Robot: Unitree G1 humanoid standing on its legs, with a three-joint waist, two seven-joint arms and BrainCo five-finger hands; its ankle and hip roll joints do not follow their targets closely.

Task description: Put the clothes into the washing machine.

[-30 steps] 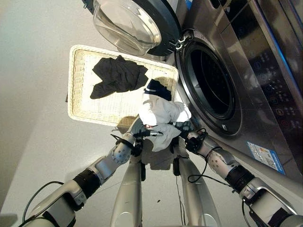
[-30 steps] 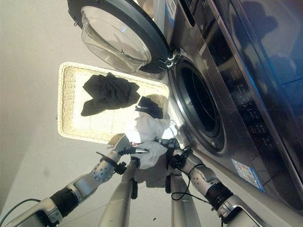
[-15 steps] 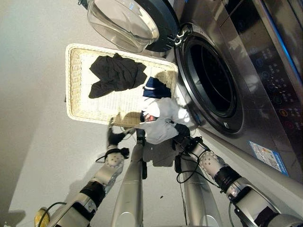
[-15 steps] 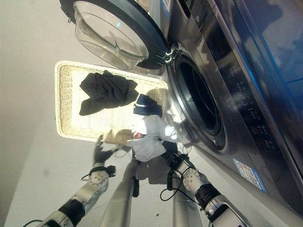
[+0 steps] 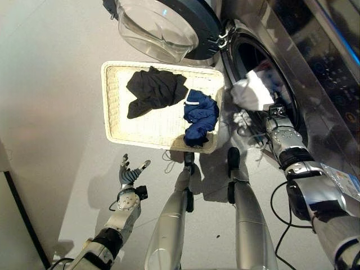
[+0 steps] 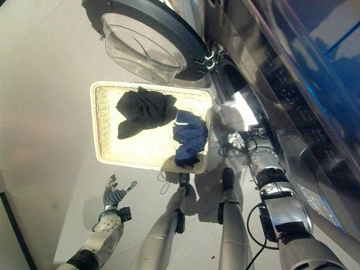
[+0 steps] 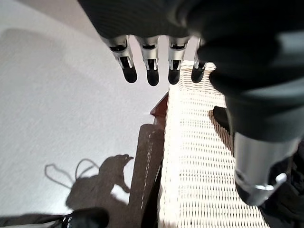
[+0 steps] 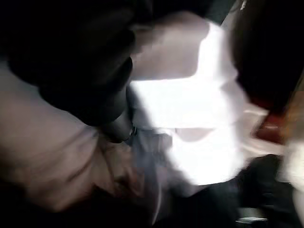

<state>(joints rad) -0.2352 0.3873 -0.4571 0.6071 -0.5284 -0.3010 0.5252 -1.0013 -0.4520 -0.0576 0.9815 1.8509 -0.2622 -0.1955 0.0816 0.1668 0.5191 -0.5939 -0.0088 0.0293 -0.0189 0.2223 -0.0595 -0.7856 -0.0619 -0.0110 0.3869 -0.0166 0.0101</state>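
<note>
1. We see the washing machine (image 5: 315, 67) along the right side of the scene, its steel front sloping away from us and its round drum opening facing sideways.
2. Its door (image 5: 169, 22) stands swung wide open above the basket, the clear bowl-shaped glass bulging toward us.
3. The pale wicker basket (image 5: 115, 107) lies flat on the floor just beside the machine, below the open door.
4. A black garment (image 5: 153, 91) lies crumpled in the basket, in the half nearer the door.
5. A blue garment (image 5: 200, 115) lies bunched in the basket's corner nearest the machine, one end draped on the rim.
6. The white garment (image 5: 252, 93) sits bunched at the mouth of the drum, already inside the rim of the opening.
7. Our right hand (image 5: 277, 112) reaches up to the drum opening, right against the white garment; in the right wrist view bright white cloth lies pressed around the dark cover, and we cannot tell whether the fingers are curled on it or loose.
8. Our left hand (image 5: 128, 173) hangs over the bare floor, just short of the basket's near edge, fingers (image 7: 152, 71) spread and straight, holding nothing; its wrist view looks along the basket's woven side.
</note>
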